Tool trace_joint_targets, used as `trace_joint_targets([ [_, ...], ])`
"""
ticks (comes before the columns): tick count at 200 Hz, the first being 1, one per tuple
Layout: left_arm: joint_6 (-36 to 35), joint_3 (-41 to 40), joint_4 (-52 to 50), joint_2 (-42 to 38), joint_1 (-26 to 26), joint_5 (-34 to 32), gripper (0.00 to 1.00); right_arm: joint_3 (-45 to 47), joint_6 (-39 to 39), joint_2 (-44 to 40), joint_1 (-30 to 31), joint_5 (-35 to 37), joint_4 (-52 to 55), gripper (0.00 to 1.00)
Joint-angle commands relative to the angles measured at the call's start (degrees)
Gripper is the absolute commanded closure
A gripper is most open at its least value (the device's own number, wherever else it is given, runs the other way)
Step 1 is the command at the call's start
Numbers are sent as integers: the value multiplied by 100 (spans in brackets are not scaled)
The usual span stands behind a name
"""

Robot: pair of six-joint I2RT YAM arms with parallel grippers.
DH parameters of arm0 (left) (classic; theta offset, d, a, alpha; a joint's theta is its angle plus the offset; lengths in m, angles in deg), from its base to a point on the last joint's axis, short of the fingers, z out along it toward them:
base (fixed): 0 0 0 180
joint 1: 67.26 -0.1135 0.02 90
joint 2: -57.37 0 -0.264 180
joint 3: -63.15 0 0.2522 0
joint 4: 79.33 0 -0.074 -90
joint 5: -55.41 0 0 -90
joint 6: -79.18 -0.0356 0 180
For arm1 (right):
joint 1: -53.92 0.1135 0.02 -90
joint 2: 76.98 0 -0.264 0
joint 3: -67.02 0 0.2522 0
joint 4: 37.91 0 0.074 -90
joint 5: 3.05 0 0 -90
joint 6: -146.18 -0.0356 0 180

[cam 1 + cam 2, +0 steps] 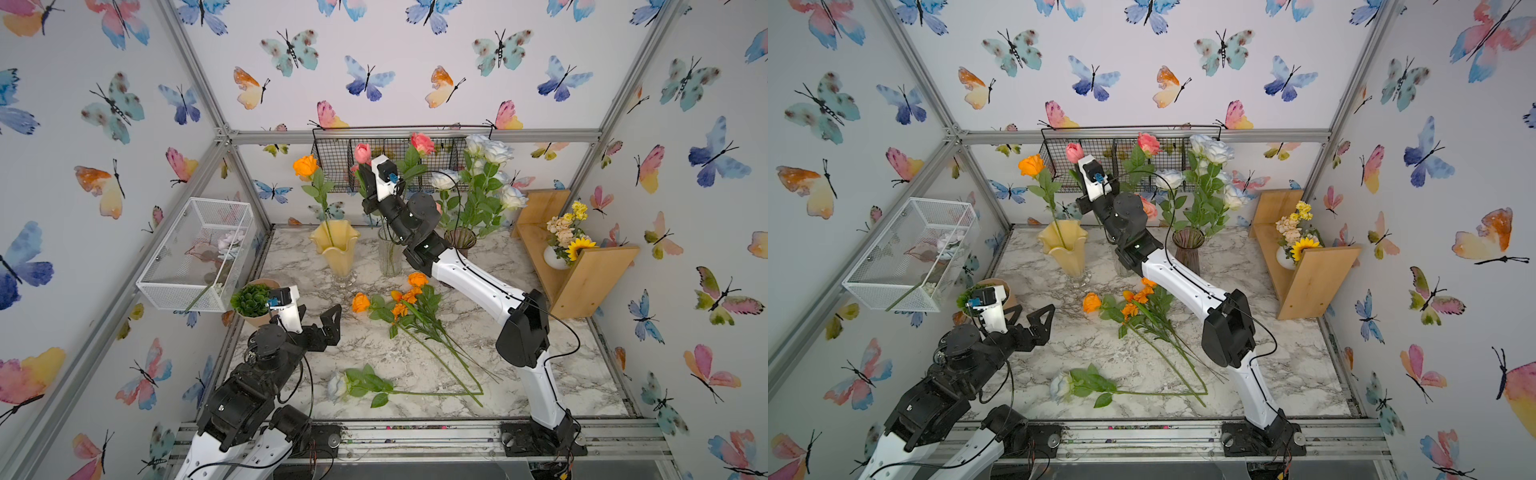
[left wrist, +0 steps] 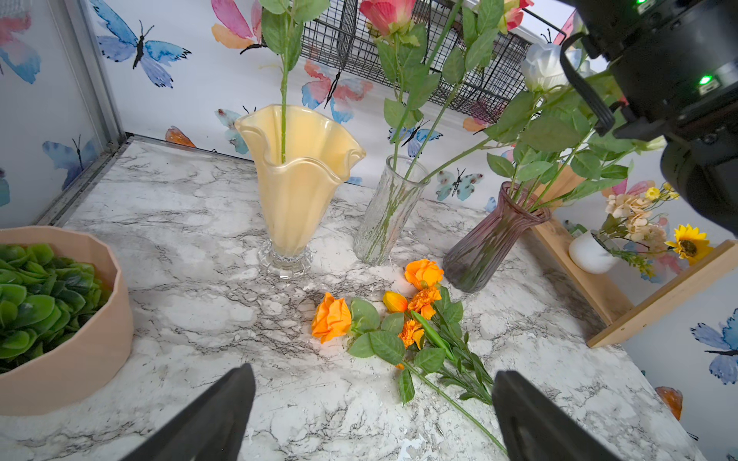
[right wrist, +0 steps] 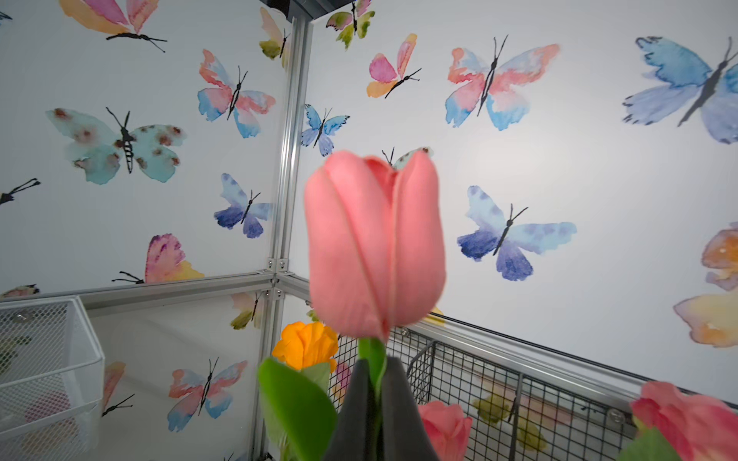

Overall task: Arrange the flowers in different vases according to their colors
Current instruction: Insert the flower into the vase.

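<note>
1. Closest to me, the left fingers (image 1: 1040, 318) hang spread wide and empty over the front-left of the counter (image 1: 561, 374), a matt marble-print slab.
2. Below them a white rose (image 1: 337, 384) lies flat on the counter, with cloth petals and a long plastic stem. It is not sorted yet.
3. The yellow vase (image 1: 334, 249) is glossy milky glass with a ruffled rim on a clear pressed foot. It holds a single orange rose (image 1: 305, 166) standing upright, so I'd call that colour barely begun.
4. To its right an orange bunch (image 1: 409, 297), a rose and frilly marigolds with their leafy stems crossed, lies on the counter. I'd judge it is bound for that vase.
5. The clear vase (image 2: 389, 211) is a ribbed cylinder with pink roses (image 1: 422, 143) in it. Above it the right fingers (image 3: 389, 383) are clamped on the tulip (image 3: 373, 243), gripping its stem just under the smooth waxy bloom. The arm hides the stem's lower end, so I can't tell whether it is in the vase.
6. The purple vase (image 2: 491, 239), smoky, ribbed and flared at the neck, carries the white roses (image 1: 494, 151) and is the fullest of the three.
</note>
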Motion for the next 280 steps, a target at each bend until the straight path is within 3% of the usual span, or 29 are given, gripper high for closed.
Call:
trace_joint_targets([
  [1,-69,-57,119,16,-111,174,1,-180,120,113,-37,217,-161,98],
  [131,-74,-74,130,29,-284,224,1,940,-44,-101,-244,639,-85,97],
  [144,-82,-73,130,45,-301,246,1,1033,-82,-139,-244,729,-45,87],
  [154,-83,-74,138,56,-312,255,1,1088,-171,-207,-244,885,-15,60],
  [162,-89,-72,139,51,-323,264,1,1115,-261,-270,-244,961,21,45],
  [180,-90,-74,139,64,-323,264,1,1075,-413,-394,-239,983,179,29],
  [219,-95,-73,139,95,-345,290,1,775,-690,-623,-242,834,652,20],
  [280,-92,-78,139,74,-344,261,1,671,-766,-864,-244,1005,1056,19],
])
